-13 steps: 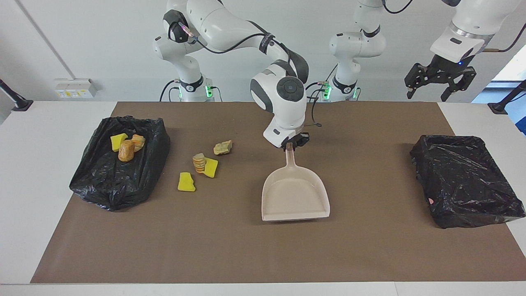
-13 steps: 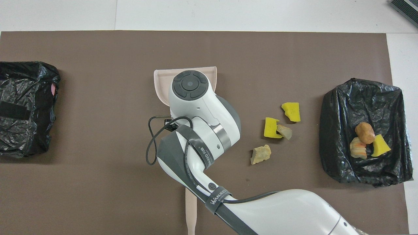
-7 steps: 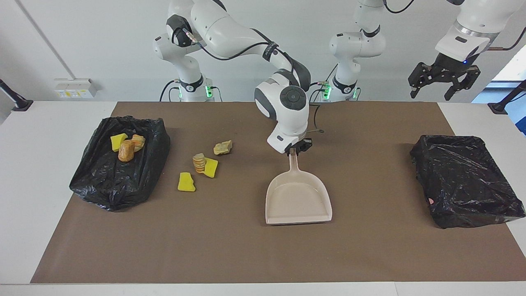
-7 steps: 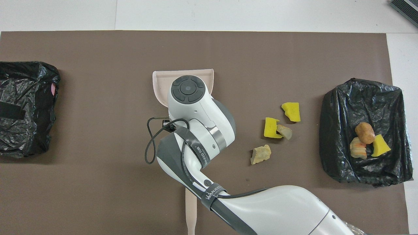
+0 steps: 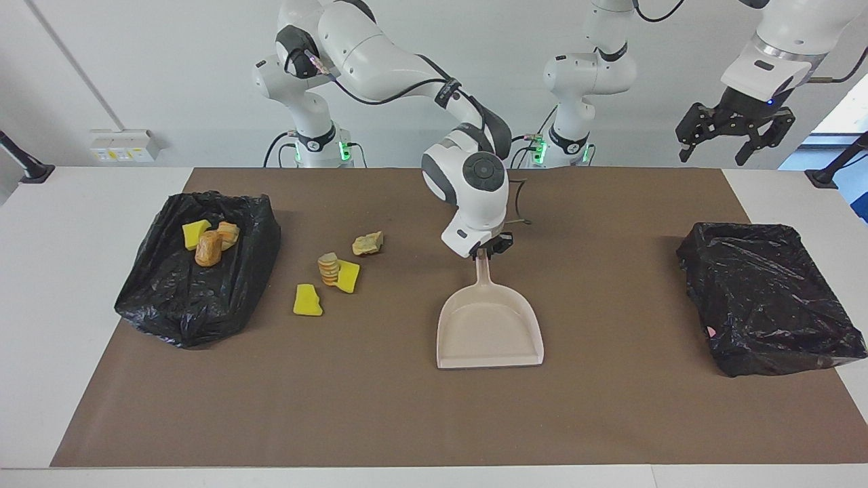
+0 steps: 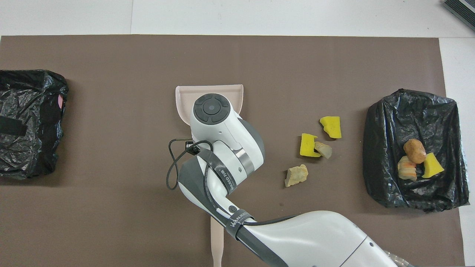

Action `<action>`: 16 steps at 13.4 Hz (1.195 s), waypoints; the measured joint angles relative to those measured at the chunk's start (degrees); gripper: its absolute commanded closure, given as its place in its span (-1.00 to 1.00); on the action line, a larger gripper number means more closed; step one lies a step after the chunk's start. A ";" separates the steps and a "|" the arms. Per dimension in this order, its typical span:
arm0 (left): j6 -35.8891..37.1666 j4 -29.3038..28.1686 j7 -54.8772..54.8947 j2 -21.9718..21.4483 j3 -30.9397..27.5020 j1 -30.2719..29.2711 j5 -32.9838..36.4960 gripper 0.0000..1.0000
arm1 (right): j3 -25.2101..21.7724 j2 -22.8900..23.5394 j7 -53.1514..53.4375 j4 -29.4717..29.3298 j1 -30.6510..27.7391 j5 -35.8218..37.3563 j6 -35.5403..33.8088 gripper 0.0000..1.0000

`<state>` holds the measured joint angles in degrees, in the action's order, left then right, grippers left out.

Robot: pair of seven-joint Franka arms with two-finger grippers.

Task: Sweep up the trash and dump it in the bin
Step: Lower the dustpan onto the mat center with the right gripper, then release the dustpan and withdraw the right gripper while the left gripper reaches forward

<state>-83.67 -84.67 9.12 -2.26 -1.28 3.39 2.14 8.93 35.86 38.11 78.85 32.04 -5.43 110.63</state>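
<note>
The beige dustpan [image 5: 489, 327] lies flat on the brown mat at mid-table, its mouth facing away from the robots. My right gripper [image 5: 483, 249] is at the tip of its handle; in the overhead view the wrist covers the handle and only the pan's rim [image 6: 184, 99] shows. Loose trash lies on the mat toward the right arm's end: a yellow sponge [image 5: 308, 300], a second yellow sponge [image 5: 348, 276] with a bread slice [image 5: 329, 268] against it, and a tan lump [image 5: 368, 243]. Three more scraps [image 5: 208, 245] sit on a black bag [image 5: 196, 291]. My left gripper [image 5: 736, 132] hangs open and empty, high over the left arm's end of the table.
A black-lined bin [image 5: 766, 298] stands at the left arm's end of the mat. A beige stick-like handle [image 6: 217, 241] lies on the mat close to the robots' edge. The right arm's forearm [image 6: 315, 237] spans the mat near the robots.
The dustpan has straightened and come down slightly, with the right wrist following. The left gripper has stayed about where it was. The trash has not moved.
</note>
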 measured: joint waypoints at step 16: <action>0.08 0.01 -1.05 0.04 0.00 -0.65 0.08 -1.00 | -0.31 -29.36 -1.52 18.46 -1.46 -7.93 -17.87 -1.00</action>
<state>-83.60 -84.66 8.07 -2.22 -1.28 2.74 2.22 8.62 6.50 36.59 97.31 30.58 -13.36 92.76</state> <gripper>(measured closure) 0.000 0.000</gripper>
